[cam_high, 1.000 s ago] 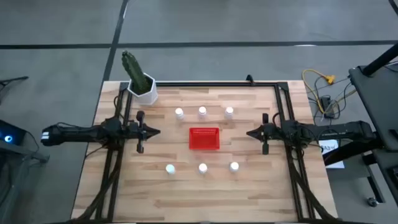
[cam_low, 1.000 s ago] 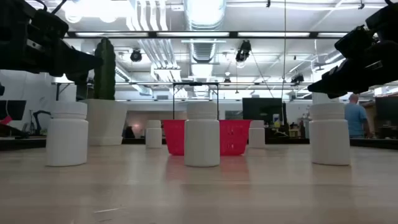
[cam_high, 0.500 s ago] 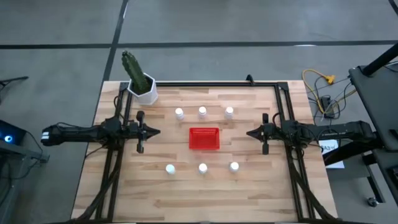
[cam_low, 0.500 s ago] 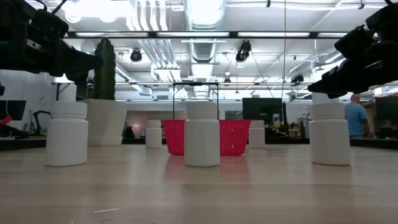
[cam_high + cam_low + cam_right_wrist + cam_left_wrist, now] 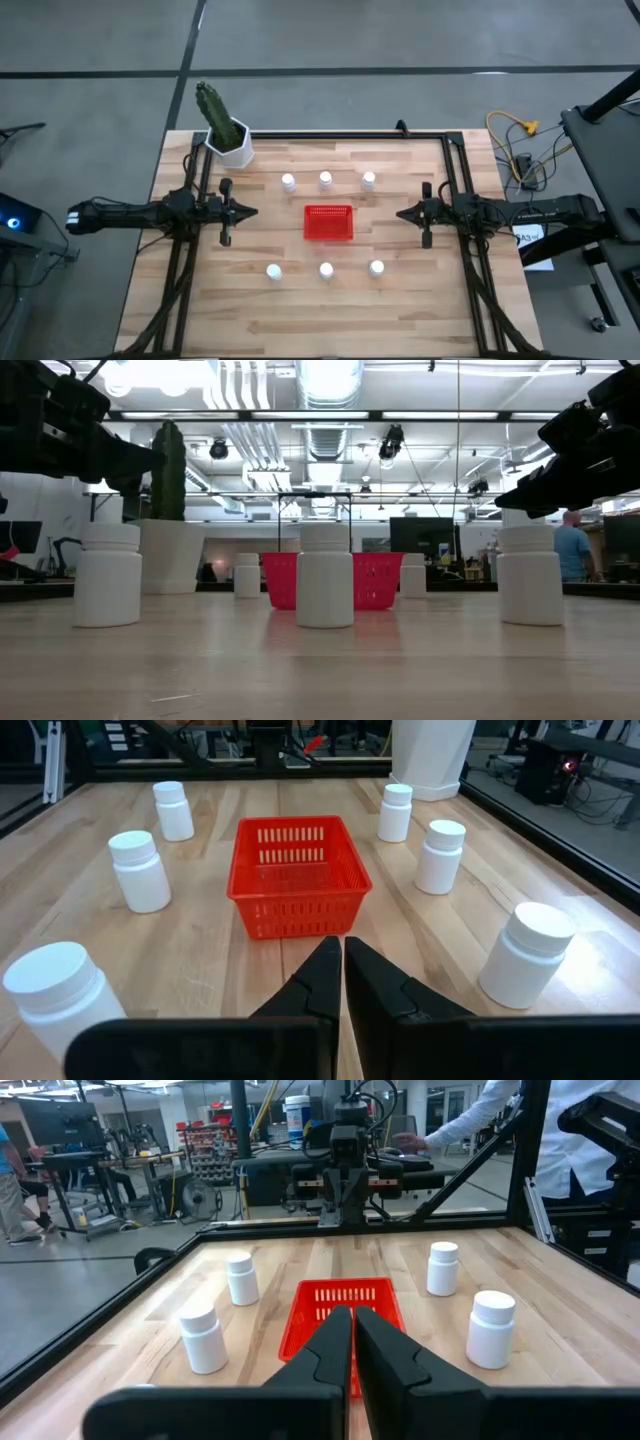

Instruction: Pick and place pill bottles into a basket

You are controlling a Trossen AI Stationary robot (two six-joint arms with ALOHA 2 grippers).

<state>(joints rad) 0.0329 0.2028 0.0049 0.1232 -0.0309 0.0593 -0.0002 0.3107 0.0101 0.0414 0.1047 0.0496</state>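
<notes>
Six small white cylindrical plastic pill bottles with round white caps are seen standing upright on the pale wooden slatted table (image 5: 400, 300), and none has been placed in the small bright red square plastic basket with mesh-like sides (image 5: 328, 223), whose inside is shown bare in the right wrist view. By that count the task is judged not yet begun: all six bottles are left to be picked and placed.

Three bottles are set in a row on the far side of the basket (image 5: 288, 182) (image 5: 325, 179) (image 5: 368, 180), towards the white hexagonal plant pot with its green cactus (image 5: 232, 146), and three in a row on the near side (image 5: 273, 271) (image 5: 326, 270) (image 5: 377, 268). Each is apart from the basket and from its neighbours.

The left gripper (image 5: 250, 212) is held above the table to the left of the basket, pointed at it, with its dark fingers drawn together on nothing. The right gripper (image 5: 402, 214) is held opposite, to the right of the basket, its fingers likewise closed and empty. The basket lies between the two grippers, and every bottle is well apart from both, off to either side of the line between them.
</notes>
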